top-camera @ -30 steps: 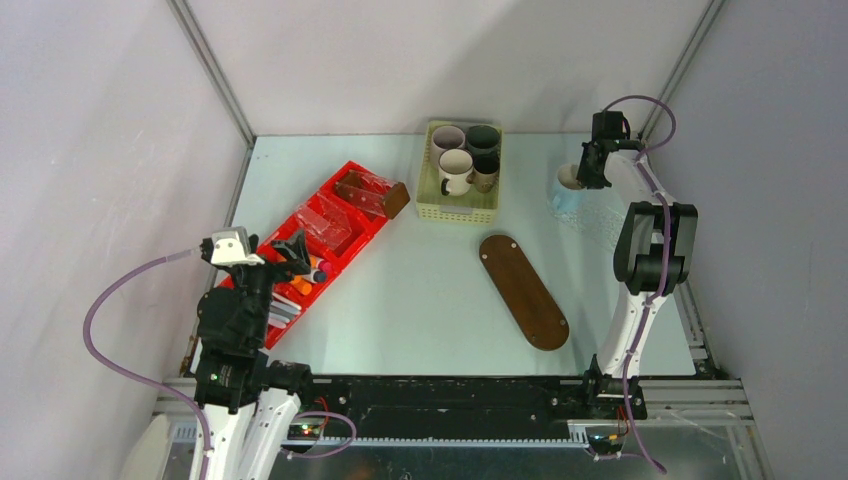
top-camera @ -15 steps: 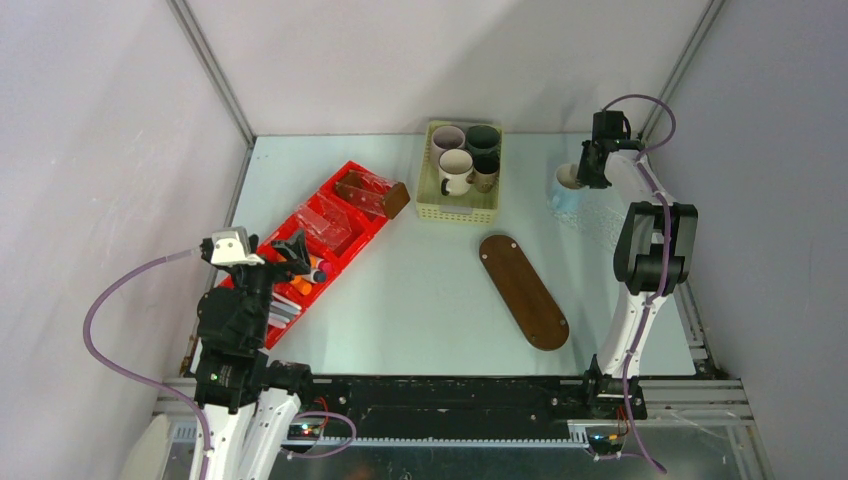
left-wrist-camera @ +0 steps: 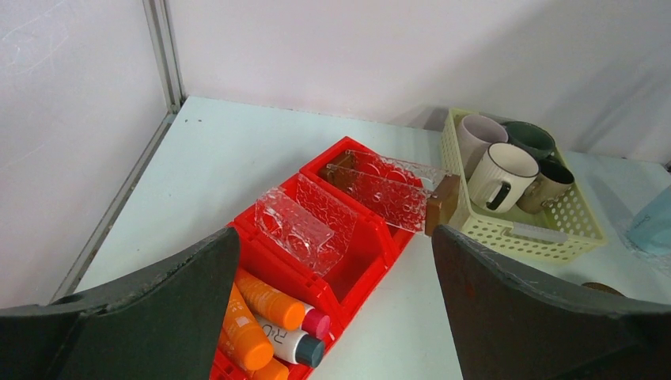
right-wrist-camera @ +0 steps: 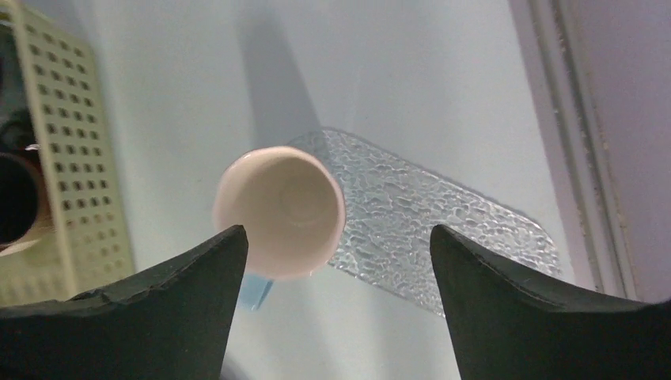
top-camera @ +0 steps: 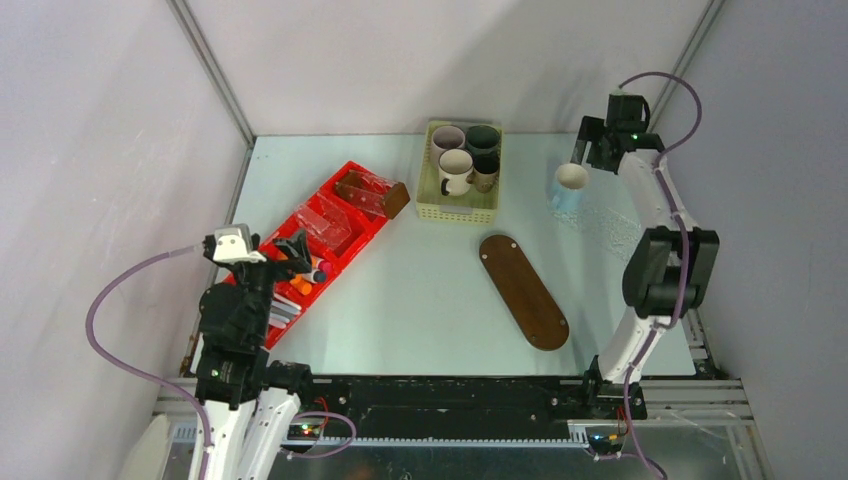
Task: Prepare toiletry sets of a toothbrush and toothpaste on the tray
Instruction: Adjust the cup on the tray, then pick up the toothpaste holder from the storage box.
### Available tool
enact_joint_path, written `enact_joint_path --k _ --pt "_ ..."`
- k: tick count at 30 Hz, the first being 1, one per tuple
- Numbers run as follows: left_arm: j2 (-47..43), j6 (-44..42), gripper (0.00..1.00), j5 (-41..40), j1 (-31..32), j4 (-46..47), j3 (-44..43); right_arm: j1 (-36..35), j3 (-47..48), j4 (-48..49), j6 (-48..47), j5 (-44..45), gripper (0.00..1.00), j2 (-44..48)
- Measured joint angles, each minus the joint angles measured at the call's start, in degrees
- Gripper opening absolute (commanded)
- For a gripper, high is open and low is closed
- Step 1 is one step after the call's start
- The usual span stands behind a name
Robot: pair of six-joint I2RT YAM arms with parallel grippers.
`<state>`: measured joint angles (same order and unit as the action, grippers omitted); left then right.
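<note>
Hovering at the far left over the near end of the red bin, the left gripper has its jaws spread wide and holds nothing. In the compartment just below it lie the toothpaste tubes: several orange tubes packed side by side, with two white tubes against them. The next two compartments further along each hold a clear pebbled plastic piece, and a small brown block sits at the bin's far end. Just right of that, the pale yellow mesh basket holds four mugs standing upright and close together: a mauve-grey mug and a dark green mug at the back, a cream ribbed mug and a small dark brown mug in front. Nearer the arms and right of the basket, the dark brown oval tray lies flat and slanted on the table, well apart from the bin. Further right a light blue cup with a pale inside stands upright at the end of a clear pebbled mat. The right gripper hangs just beyond it, jaws apart, not touching the cup.
</note>
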<state>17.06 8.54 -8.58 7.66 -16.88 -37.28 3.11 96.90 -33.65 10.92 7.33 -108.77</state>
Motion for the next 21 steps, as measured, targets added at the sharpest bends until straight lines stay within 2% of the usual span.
enact_joint_path --k 7,13,18,21 --pt "6.7 1.1 0.98 -0.4 0.0 -0.7 -1.1 -5.0 -7.8 2.3 0.2 1.2 0.95 15.6" --pt "20.7 5.2 0.98 -3.4 0.0 -6.8 -10.1 -13.6 -16.9 5.2 2.7 0.4 0.96 25.0" --pt "33.7 10.8 0.98 -5.6 0.0 -10.7 -17.7 -21.0 -21.6 5.7 4.7 -0.8 0.96 28.6" --pt "40.1 14.6 0.98 -6.3 -0.4 -11.4 -19.3 -25.7 -24.4 5.7 5.2 -0.9 0.96 31.1"
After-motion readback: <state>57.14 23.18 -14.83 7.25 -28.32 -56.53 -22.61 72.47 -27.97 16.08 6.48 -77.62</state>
